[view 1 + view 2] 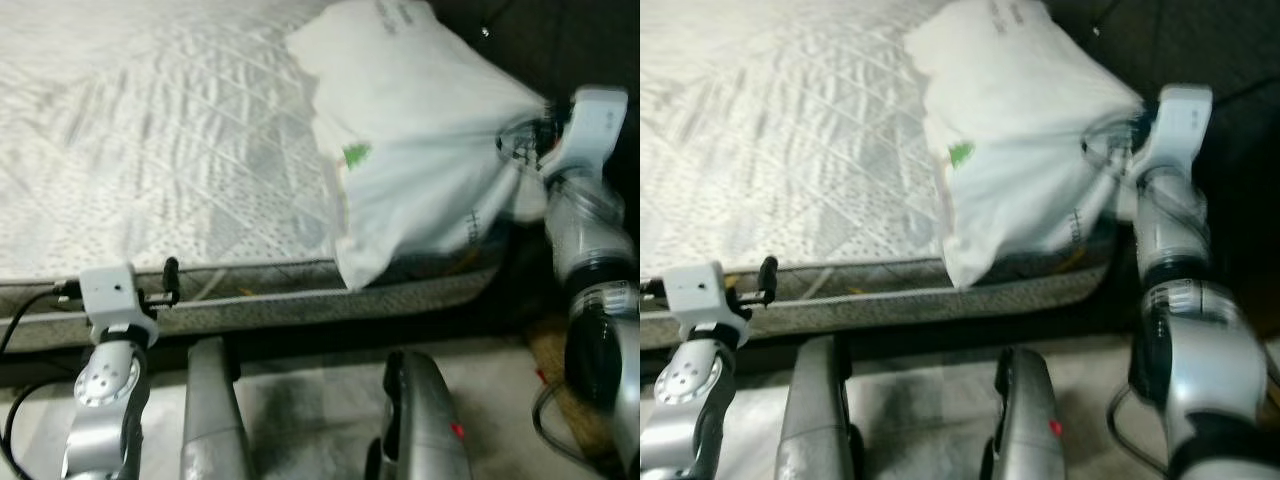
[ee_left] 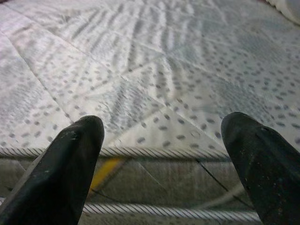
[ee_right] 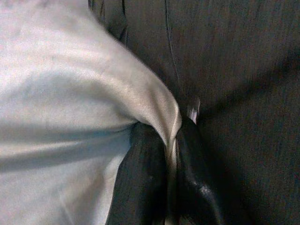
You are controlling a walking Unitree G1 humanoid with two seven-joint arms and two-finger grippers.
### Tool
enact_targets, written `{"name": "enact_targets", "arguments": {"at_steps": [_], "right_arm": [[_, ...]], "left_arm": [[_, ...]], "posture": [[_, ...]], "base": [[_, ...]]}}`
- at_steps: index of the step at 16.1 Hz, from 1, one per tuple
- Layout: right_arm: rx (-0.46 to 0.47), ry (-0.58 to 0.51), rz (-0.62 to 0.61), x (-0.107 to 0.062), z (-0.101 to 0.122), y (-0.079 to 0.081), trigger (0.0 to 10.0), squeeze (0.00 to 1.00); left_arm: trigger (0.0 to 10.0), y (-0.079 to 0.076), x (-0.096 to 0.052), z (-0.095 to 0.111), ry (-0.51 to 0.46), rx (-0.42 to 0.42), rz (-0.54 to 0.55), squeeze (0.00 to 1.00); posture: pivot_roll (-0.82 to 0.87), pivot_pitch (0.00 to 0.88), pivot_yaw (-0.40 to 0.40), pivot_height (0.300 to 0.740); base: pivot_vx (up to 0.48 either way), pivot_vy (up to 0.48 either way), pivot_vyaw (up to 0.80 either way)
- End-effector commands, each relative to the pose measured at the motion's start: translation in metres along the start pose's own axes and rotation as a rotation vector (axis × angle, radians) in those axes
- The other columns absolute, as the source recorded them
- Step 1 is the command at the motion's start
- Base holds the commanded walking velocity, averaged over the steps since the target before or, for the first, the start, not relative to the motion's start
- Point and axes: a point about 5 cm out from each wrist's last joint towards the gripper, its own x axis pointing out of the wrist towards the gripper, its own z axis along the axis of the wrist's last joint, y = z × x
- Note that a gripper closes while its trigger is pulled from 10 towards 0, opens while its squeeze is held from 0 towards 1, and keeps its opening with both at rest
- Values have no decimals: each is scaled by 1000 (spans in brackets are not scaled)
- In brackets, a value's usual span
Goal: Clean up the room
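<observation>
While right end effector point(image 3: 171, 187) pinches white pillow point(image 1: 420, 130), left end effector point(image 2: 161, 154) spread wide

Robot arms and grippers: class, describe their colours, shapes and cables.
Both arms are silver with rounded joint housings and dark bands. A white boxy wrist block tops the left gripper and right gripper. Fingers are long, black, blunt-tipped. Black cables trail alongside.

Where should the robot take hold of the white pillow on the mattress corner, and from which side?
Grip the bunched edge on the robot's right side of the white pillow, coming in from the right. There the fabric gathers into a thin fold that two fingers can pinch; the rest is broad and puffy. The right gripper is already shut on that fold.
</observation>
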Motion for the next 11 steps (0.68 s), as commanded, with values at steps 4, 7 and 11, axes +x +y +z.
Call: {"name": "enact_targets", "arguments": {"at_steps": [4,7,11], "right_arm": [[24,-1,24,-35,-44,1,0,0],[15,-31,34,-31,-37,8,0,0],[-68,-110,-81,-17,4,-27,0,0]], "left_arm": [[10000,-1,7,-6,17,14,-11,0],[10000,-4,13,-6,13,19,-25,0],[10000,-5,17,-8,10,22,-23,0]], "posture": [[-2,6,0,509],[-14,0,9,509],[-14,0,-1,509]], "base": [[0,0,0],[0,0,0],[0,0,0]]}}
